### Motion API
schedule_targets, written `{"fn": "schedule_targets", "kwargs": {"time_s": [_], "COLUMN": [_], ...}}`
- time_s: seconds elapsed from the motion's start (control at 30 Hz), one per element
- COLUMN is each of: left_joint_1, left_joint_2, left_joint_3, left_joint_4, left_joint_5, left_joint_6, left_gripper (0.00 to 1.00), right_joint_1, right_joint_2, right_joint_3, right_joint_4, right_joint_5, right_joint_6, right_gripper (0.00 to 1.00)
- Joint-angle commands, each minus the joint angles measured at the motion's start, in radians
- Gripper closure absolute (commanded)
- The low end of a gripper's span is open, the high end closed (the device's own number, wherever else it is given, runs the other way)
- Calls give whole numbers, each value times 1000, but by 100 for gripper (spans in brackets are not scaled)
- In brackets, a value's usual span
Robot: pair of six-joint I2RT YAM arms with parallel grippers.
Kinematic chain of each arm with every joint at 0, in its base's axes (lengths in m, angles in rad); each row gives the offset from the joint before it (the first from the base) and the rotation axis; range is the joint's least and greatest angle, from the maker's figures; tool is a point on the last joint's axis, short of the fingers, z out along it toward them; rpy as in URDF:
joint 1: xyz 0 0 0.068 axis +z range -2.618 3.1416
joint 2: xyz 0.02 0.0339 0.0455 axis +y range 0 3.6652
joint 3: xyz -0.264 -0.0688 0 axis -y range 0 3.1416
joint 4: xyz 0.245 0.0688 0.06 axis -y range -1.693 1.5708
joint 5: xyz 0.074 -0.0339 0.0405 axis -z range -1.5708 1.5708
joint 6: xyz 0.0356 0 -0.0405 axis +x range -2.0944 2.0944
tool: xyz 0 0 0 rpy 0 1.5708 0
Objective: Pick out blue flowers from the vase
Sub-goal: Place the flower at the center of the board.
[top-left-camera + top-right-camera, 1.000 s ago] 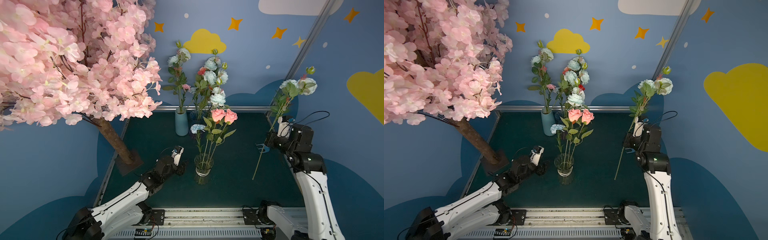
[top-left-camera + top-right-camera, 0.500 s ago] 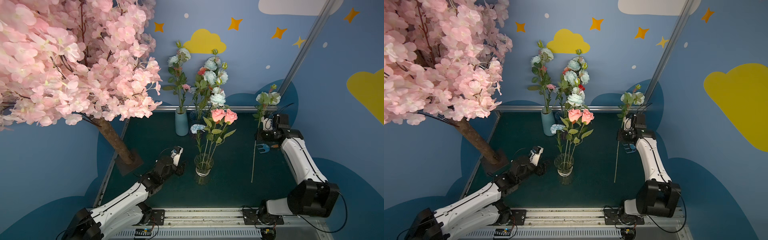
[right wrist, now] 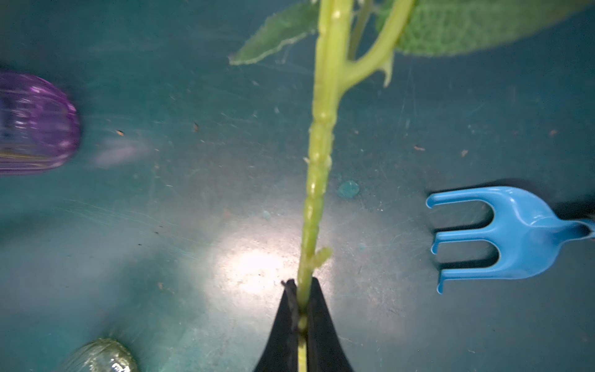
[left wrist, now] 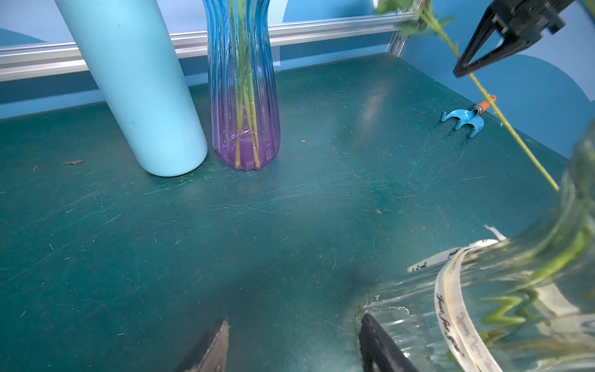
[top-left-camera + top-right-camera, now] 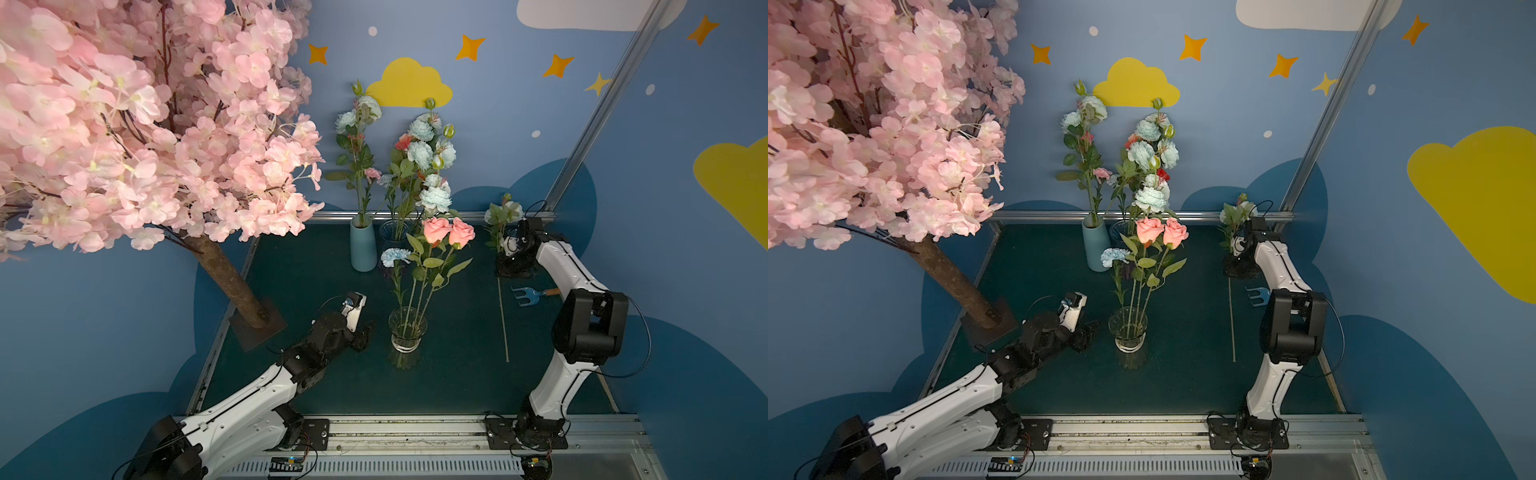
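Right hand (image 3: 301, 299), pinching a blue flower (image 5: 513, 210), has swung down low over the worktop (image 5: 316, 266), so that one's out of the vase (image 5: 407, 332); left hand (image 4: 293, 331) waits spread.

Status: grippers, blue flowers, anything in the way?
Right gripper shut on blue flower stem, clear of glass vase. Left gripper open beside that vase. One blue flower inside, among pink roses. Blue rake near held stem.

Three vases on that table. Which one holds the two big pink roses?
The clear glass vase at the front: the pink roses rise from it. The light blue vase and ribbed blue-purple vase at the back hold mainly pale blue blooms.
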State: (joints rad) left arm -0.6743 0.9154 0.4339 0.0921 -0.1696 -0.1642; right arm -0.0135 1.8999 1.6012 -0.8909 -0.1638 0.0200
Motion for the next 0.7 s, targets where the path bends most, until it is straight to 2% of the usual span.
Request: {"fn": "schedule_targets", "kwargs": {"time_s": [0.0, 0.3, 0.67], "left_joint_1": [5, 5, 7], "left_joint_2": [-5, -24, -29], "left_joint_3": [-4, -14, -17], "left_joint_4": [13, 17, 17], "left_joint_5": [-4, -2, -1], "left_joint_6": [-6, -5, -5], "left_gripper": [35, 35, 35], "right_joint_1": [-7, -14, -11], "right_joint_2": [13, 85, 162], "right_joint_3": [7, -27, -13], "right_joint_4": [-12, 23, 11], "right_joint_5": [28, 82, 80], "right_joint_6": [-15, -21, -20], "right_gripper": [100, 100, 100]}}
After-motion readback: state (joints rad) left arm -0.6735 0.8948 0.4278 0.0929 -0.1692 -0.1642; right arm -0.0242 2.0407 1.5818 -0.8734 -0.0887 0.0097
